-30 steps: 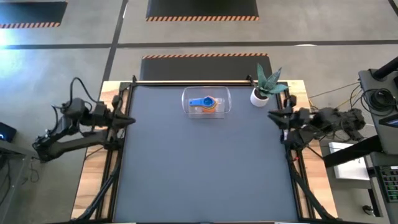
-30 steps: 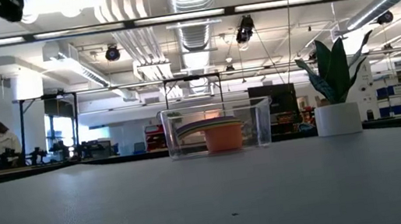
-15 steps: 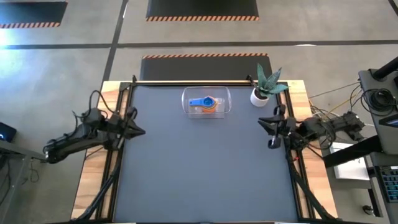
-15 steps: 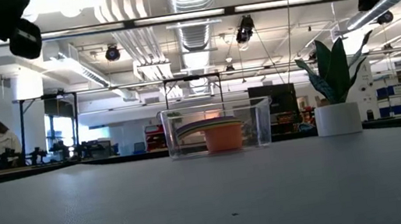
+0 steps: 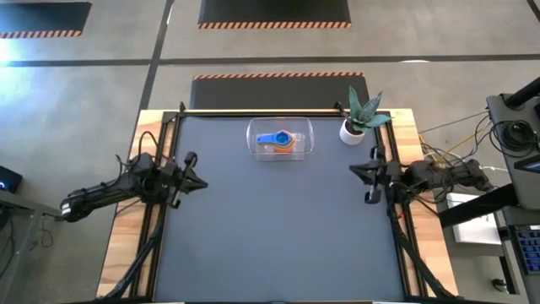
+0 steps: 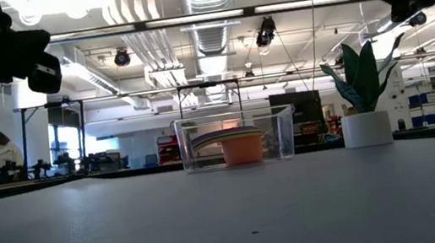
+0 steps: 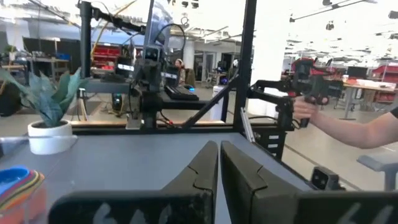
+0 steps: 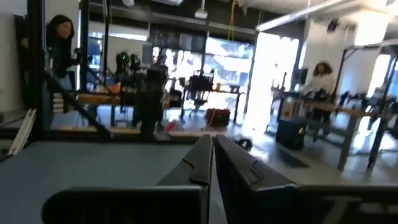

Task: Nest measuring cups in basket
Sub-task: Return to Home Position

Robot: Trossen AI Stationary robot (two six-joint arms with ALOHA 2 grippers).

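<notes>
The clear basket [image 5: 280, 138] stands near the table's far edge, in the middle. The measuring cups [image 5: 278, 139] sit stacked inside it, a blue one on top and an orange one beside it; the low view shows their stacked rims [image 6: 234, 145] through the basket wall [image 6: 283, 133]. My left gripper [image 5: 201, 181] hovers shut over the table's left edge, far from the basket. My right gripper [image 5: 354, 167] hovers shut over the right edge. Neither holds anything. The left wrist view catches the stack's edge [image 7: 17, 182].
A white plant pot [image 5: 352, 130] with a spiky plant stands at the far right, next to the basket. The dark mat [image 5: 270, 228] lies bare between both arms. Frame rails run along both sides. A person's arm [image 7: 348, 127] shows beyond the table's right side.
Both arms have come down and swung toward the table's near edge, entering the low view from above. The left gripper has also moved a little toward the table's middle. The basket and cups have stayed in place.
</notes>
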